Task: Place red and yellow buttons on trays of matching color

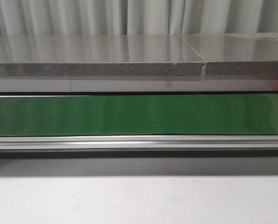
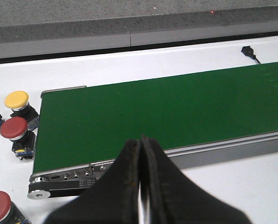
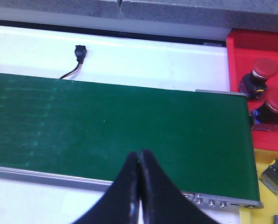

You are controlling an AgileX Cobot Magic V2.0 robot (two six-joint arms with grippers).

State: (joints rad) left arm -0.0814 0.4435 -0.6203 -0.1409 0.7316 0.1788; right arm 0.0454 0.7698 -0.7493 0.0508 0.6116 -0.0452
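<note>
Bare green belt [image 1: 139, 114] between buttons

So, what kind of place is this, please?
Probably a lab or factory test cell for sorting parts, not a home. A green conveyor belt crosses a white table, loose push buttons wait at one end, and a red tray with red buttons sits at the other.
</note>
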